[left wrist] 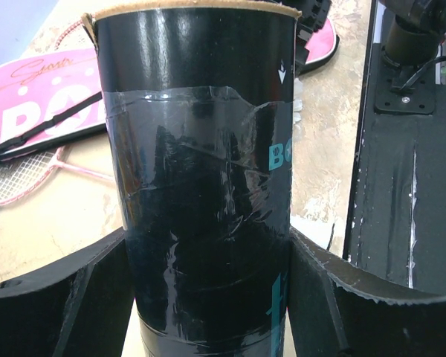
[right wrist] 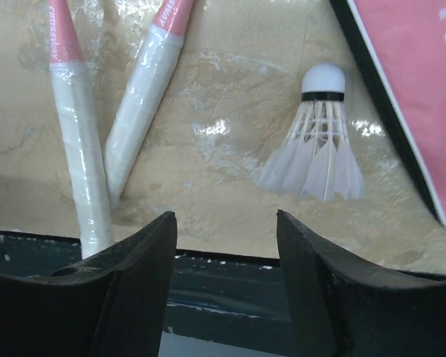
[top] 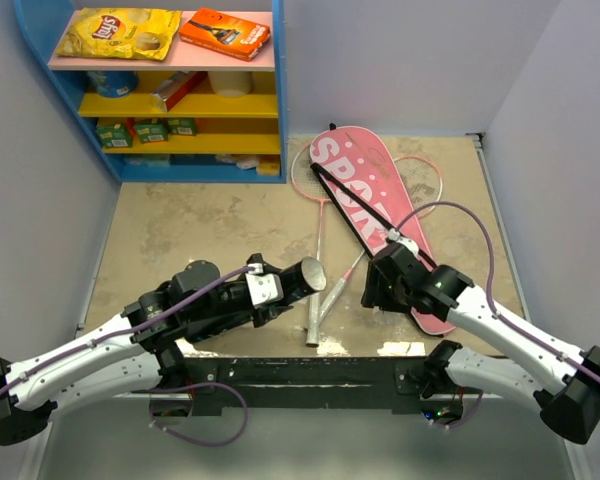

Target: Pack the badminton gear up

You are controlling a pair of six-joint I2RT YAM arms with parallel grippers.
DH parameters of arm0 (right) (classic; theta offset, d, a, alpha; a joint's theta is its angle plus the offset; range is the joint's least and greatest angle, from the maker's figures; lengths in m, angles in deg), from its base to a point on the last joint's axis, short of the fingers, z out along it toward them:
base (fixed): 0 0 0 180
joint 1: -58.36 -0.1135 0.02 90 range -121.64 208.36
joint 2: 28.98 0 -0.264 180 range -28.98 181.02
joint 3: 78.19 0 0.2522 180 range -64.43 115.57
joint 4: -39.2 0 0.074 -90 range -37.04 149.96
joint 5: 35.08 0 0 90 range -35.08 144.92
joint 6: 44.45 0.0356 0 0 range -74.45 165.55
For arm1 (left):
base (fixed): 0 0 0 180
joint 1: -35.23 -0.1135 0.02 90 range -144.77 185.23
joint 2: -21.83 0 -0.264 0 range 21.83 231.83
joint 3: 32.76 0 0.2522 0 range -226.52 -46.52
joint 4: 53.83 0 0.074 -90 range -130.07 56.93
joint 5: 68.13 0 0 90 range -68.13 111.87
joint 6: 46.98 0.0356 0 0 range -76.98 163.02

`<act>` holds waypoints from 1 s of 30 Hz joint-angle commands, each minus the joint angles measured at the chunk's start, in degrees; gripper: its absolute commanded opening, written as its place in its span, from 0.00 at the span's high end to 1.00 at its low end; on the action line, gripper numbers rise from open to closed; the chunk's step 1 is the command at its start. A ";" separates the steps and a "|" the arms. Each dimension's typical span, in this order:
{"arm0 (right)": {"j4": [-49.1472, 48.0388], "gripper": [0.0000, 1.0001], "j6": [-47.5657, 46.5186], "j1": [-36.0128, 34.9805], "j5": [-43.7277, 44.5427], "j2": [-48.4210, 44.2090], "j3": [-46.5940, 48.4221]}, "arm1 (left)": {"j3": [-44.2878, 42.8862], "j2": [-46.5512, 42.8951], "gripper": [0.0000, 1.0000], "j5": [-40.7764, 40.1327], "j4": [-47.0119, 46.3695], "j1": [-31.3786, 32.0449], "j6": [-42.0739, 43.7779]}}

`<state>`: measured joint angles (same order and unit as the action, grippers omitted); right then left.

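— Left hand?

— My left gripper (left wrist: pixel 208 238) is clamped on the black tube (left wrist: pixel 201 111), which fills the centre of its wrist view. In the top view the tube's mouth points right, toward the racket handles (right wrist: pixel 78 163).

— And the right?

— My right gripper (right wrist: pixel 224 223) is spread, with nothing between the fingers. One shuttlecock (right wrist: pixel 320 149) lies on the table (right wrist: pixel 223 97) just beyond them, right of centre, cork end up-frame.

— What crowds it?

— The handles lie at upper left and the pink SPORT bag (right wrist: pixel 416 74) edges in at upper right. In the top view the bag covers part of the racket heads. A blue shelf (top: pixel 282 90) of snacks stands at upper left.
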<state>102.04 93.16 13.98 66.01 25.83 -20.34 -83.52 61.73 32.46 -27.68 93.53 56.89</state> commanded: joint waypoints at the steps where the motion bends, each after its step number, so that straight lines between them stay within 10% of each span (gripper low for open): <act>1: -2.76 0.41 13.98 -0.71 -2.04 -4.52 -4.09 | -2.82 -1.49 1.00 1.10 -4.38 0.23 -1.39; 30: 1.20 0.41 37.19 -1.15 10.08 -1.55 -8.94 | -2.29 -2.72 1.00 1.80 -4.74 0.23 -1.83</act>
<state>103.52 125.40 12.97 70.60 22.55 -28.23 -83.52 60.02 33.68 -28.45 93.53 55.60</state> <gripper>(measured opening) 0.589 0.737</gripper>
